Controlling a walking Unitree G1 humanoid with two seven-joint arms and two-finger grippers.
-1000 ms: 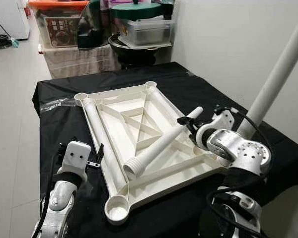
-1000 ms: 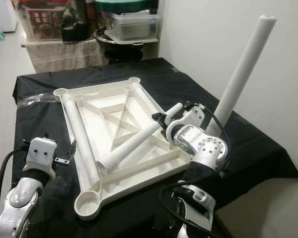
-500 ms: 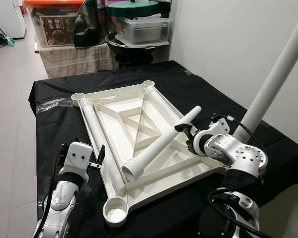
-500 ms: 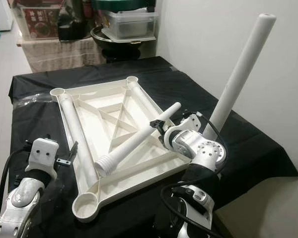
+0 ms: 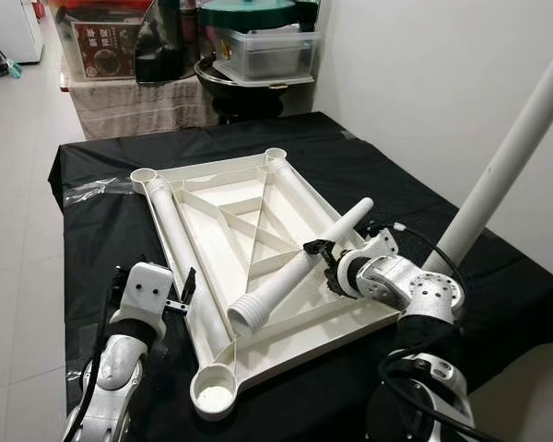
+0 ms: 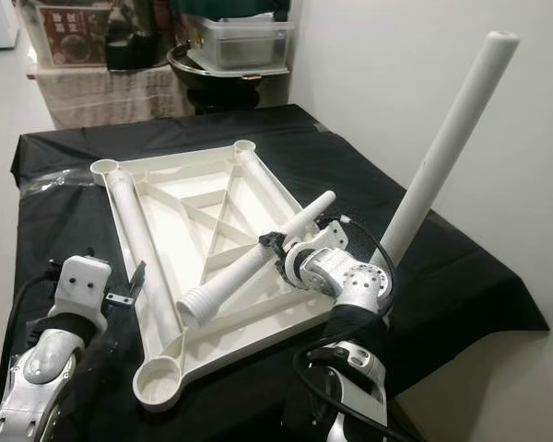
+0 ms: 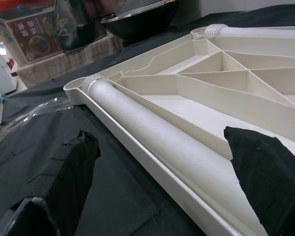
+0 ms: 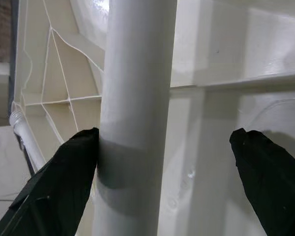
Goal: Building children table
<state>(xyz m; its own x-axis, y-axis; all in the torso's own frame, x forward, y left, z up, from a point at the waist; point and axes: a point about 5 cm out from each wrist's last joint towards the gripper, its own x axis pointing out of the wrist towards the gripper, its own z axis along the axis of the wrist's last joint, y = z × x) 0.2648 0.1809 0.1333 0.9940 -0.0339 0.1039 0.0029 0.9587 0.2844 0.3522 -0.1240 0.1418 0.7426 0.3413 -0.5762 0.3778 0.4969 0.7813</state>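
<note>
A white ribbed tabletop (image 5: 223,198) lies upside down on the black-clothed table (image 5: 378,166). One white leg (image 5: 511,161) stands upright in its near right corner. A second leg (image 5: 170,226) lies along its left channel. A loose leg (image 5: 286,281) rests diagonally across the ribs, threaded end toward me. My right gripper (image 5: 319,258) is open at this leg's middle; in the right wrist view one finger (image 8: 69,172) touches the loose leg (image 8: 132,118). My left gripper (image 7: 160,142) is open, low at the tabletop's left edge, held level over the rim.
Storage bins and pots (image 5: 249,46) crowd a cloth-covered stand behind the table. A white wall runs close along the right. Tiled floor (image 5: 14,184) lies to the left. Crumpled clear plastic (image 5: 97,191) sits on the cloth by the tabletop's far left corner.
My right gripper has slid down the loose leg from near its far end to its middle. The left arm has stayed put. The camera shifted slightly.
</note>
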